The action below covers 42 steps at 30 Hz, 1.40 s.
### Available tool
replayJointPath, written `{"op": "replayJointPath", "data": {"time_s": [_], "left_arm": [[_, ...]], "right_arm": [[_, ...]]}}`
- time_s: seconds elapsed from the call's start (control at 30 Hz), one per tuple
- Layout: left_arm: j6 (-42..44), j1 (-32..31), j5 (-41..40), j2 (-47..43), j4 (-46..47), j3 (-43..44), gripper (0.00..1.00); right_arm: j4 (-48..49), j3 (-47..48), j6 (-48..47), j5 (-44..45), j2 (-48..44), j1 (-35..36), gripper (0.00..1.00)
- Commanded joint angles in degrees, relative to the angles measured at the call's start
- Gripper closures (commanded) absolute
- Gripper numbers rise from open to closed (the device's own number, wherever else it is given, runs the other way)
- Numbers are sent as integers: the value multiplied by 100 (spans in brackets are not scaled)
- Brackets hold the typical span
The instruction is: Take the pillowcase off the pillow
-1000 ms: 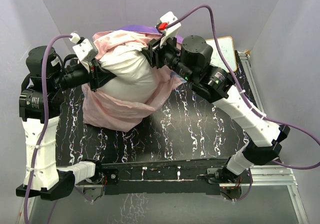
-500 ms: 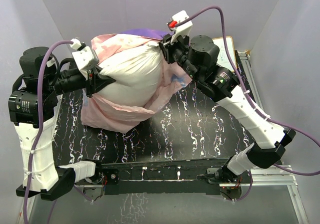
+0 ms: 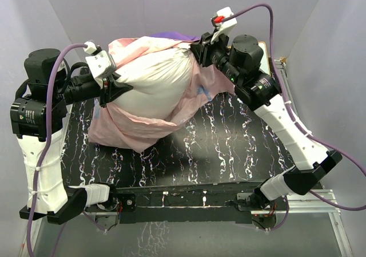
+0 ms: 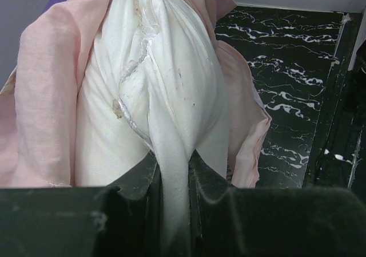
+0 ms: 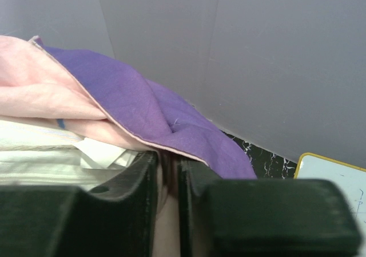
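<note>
The white pillow [image 3: 153, 84] is held up in the air above the table, half out of the pillowcase [image 3: 137, 130], whose pale pink inside is turned outward and bunched under and around it. A purple strip of the pillowcase [image 5: 160, 111] shows at the back. My left gripper [image 3: 117, 87] is shut on a pinched fold of the pillow [image 4: 171, 171] at its left end. My right gripper [image 3: 197, 52] is shut on the pillowcase's pink fabric at the pillow's right end; the pillowcase drapes down below it.
A small whiteboard with a yellow frame [image 3: 258, 52] lies at the back right, partly under my right arm; its corner shows in the right wrist view [image 5: 334, 174]. Grey walls close in the back and both sides. The black marbled table [image 3: 229, 148] lies in front of the pillow.
My right gripper has moved right and back with the pillowcase fabric, stretching it away from the pillow. My left gripper holds the pillow's left end; the pillow has lengthened to the right.
</note>
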Motion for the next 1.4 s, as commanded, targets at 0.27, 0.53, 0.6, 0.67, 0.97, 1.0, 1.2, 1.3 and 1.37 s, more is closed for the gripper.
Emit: {"op": "replayJointPath", "data": {"time_s": [0.27,0.53,0.6,0.67,0.97,1.0,1.2,1.3,1.37], "left_arm": [[-140,92,-182,-772,99,243,100],[-671,91,-1019,-843,1498,-182,100],[-714,91,-951,-768,1525,-82,100],[-740,96,-843,-723,1488,20,100],[-550,92,-817,-675,1135,182,100],[-560,91,-814,-671,1167,139,100],[-734,92,-846,-491,1431,-2,100],[-893,92,-918,-419,1663,-73,100],[-963,90,-895,-377,1730,-63,100]], "right_arm": [[-113,-1082,612,995,-263,-1184,46],[320,-2295,801,1784,-1138,-1188,53],[461,-2564,789,1851,-1259,-1207,63],[468,-2725,828,1878,-1266,-1253,71],[359,-2602,1434,-453,-1421,-1816,42],[539,-2620,1511,-1096,-1548,-1860,38],[989,-2483,2009,-2806,-2113,-1973,25],[871,-2697,1913,-3118,-2298,-1969,22],[836,-3005,1838,-3115,-2393,-1972,22]]}}
